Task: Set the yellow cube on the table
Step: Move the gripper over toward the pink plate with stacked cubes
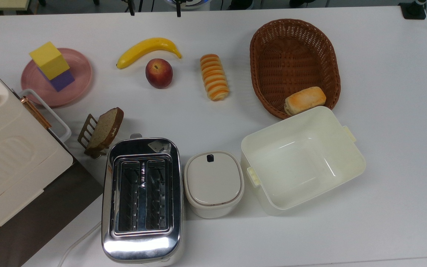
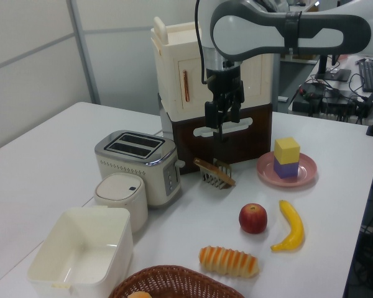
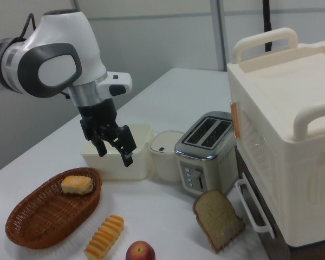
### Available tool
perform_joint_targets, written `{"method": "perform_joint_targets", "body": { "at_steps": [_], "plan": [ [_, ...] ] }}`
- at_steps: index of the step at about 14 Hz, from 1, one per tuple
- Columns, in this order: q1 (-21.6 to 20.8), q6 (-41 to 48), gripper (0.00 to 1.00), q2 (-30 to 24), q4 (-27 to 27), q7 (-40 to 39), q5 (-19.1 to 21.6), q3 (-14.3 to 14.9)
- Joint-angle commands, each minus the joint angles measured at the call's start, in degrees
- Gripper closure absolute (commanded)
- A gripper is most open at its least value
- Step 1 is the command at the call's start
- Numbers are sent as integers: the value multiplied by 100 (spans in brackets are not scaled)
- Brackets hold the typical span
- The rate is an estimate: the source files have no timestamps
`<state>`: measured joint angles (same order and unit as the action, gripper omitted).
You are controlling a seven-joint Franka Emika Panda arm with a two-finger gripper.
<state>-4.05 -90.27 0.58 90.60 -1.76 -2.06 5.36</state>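
Note:
The yellow cube (image 1: 49,60) (image 2: 286,149) is stacked on a purple cube (image 1: 62,80) (image 2: 286,169), which rests on a round pink plate (image 1: 76,70) (image 2: 304,174) at the top view's left. Around them spreads the white table (image 1: 384,74) (image 2: 43,167) (image 3: 173,92). My gripper (image 1: 155,12) (image 2: 222,115) (image 3: 115,153) hangs open and empty, high above the table. In the top view its fingertips (image 1: 178,14) show at the top edge, right of the plate and well apart from the yellow cube.
A banana (image 1: 146,49), a peach (image 1: 158,73) and a striped roll (image 1: 214,76) lie mid-table. A wicker basket (image 1: 295,48) holds a bun (image 1: 305,100). Nearer the front stand a white tub (image 1: 302,159), a lidded pot (image 1: 213,183), a toaster (image 1: 142,200), a bread rack (image 1: 100,131) and a cream cabinet (image 1: 9,155).

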Motion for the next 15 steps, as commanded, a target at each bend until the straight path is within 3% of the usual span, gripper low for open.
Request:
{"method": "perform_joint_targets", "body": {
  "at_steps": [1, 5, 11, 15],
  "plan": [
    [62, -78, 0, -93, 1, -26, 145, 36],
    [447, -105, 0, -294, 132, 403, 294, 97],
    [379, -270, 0, -428, 510, 1211, 356, 1132],
    [396, -1166, 0, -401, 976, 1993, 356, 1503]
  ]
}}
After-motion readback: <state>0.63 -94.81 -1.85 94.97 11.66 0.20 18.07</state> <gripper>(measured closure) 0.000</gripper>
